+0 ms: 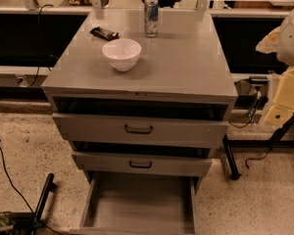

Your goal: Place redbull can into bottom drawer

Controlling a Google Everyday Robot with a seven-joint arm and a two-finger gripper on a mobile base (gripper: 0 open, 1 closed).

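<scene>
The redbull can stands upright at the back of the grey cabinet top, right of centre. The bottom drawer is pulled fully open at floor level and its plain grey interior holds nothing. The gripper shows as cream-coloured parts at the right edge of the view, below the white arm. It hangs beside the cabinet's right side, well away from the can, and holds nothing that I can see.
A white bowl sits on the cabinet top in front of the can, and a dark flat snack bar lies to the can's left. The two upper drawers with black handles are slightly open. Cables and a black stand lie on the floor at left.
</scene>
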